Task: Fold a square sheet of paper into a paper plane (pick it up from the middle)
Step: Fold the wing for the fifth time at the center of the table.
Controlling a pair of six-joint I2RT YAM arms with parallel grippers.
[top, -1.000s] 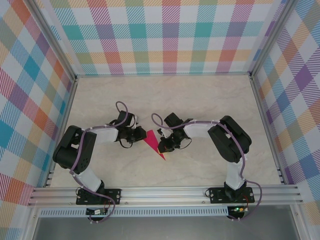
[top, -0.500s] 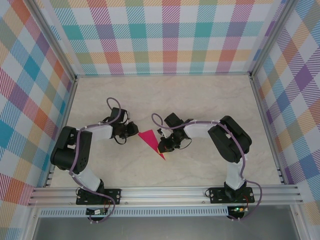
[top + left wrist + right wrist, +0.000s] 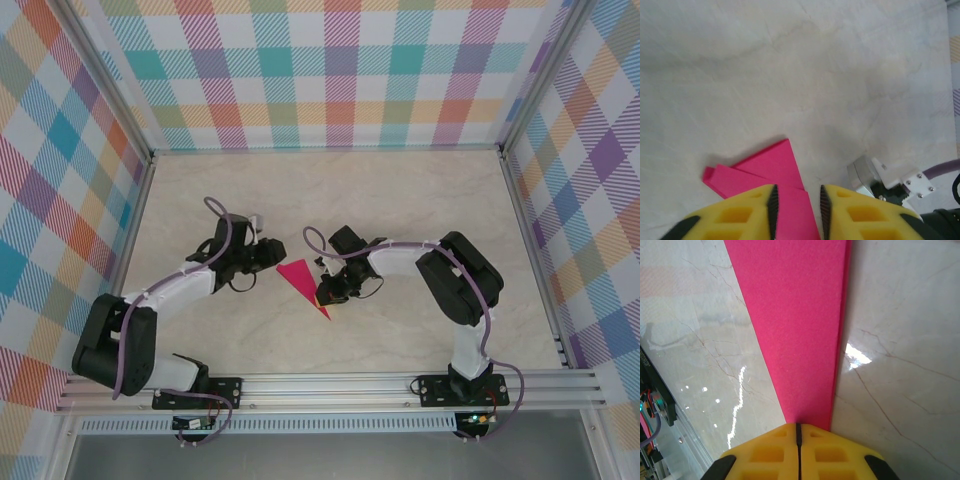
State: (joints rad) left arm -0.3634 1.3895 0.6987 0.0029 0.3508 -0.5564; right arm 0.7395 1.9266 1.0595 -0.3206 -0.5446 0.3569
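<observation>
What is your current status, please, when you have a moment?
Left gripper slightly open over the paper plane. Right gripper shut, tips at its narrow end. Flat on table, nothing blocking.

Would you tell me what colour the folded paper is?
Magenta-pink paper, clearest in the right wrist view.

We identify the table [image 3: 430, 200] as a flat, pale beige surface with faint marble veining. One item lies directly on it: the sheet of paper [image 3: 303, 284], magenta-pink and folded into a narrow, pointed triangle. It lies flat near the table centre, broad end toward the far side, point toward the near right. Overlapping folded layers show at the broad end.
</observation>
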